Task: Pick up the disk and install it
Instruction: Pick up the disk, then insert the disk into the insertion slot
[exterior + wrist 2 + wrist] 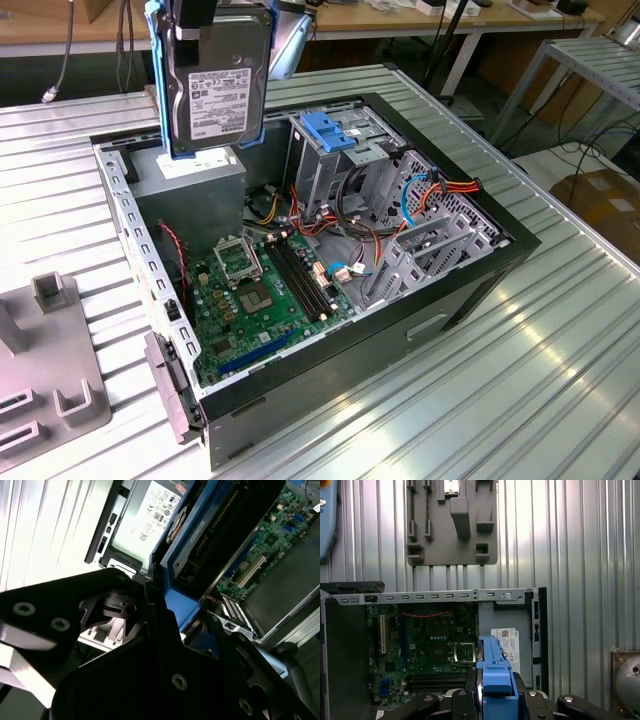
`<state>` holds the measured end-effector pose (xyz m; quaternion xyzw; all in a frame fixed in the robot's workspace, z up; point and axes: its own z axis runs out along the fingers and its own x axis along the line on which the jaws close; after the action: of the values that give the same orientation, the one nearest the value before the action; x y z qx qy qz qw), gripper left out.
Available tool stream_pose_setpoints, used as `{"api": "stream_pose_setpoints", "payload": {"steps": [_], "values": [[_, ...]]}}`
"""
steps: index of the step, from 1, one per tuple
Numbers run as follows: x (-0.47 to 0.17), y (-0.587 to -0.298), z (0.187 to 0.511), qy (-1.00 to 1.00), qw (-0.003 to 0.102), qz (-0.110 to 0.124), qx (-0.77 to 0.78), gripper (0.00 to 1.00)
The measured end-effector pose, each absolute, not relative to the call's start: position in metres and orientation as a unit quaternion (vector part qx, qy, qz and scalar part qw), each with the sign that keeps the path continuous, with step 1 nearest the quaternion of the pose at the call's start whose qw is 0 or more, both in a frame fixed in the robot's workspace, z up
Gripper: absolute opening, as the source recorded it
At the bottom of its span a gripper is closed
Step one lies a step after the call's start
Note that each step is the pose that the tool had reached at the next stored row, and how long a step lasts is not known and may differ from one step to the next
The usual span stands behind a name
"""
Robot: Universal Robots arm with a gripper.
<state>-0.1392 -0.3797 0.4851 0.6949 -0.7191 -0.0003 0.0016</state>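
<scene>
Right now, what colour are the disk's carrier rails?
Blue rails along the disk; clearest in the exterior view.

The disk [215, 85] has a dark metal body, a white paper label and blue plastic rails (smooth, slightly glossy). The ribbed metal worktop [520, 370] gleams; the grey fixture plate [45, 365] looks matt.

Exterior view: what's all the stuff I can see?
disk: one, grey with blue rails, upright above the power supply
case: one, black, open, on the table
motherboard: one, green, inside the case
power supply: one, grey, inside the case
bracket: one, blue, atop the drive cage
plate: one, grey, on the table, exterior view's left
table: one, silver, ribbed
jaws: one pair, black, shut on the disk
</scene>
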Motion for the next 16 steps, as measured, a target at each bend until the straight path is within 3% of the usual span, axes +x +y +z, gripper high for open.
{"api": "stream_pose_setpoints", "payload": {"steps": [16], "values": [[-0.128, -0.401, 0.480, -0.719, 0.002, 0.000, 0.695, 0.37]]}}
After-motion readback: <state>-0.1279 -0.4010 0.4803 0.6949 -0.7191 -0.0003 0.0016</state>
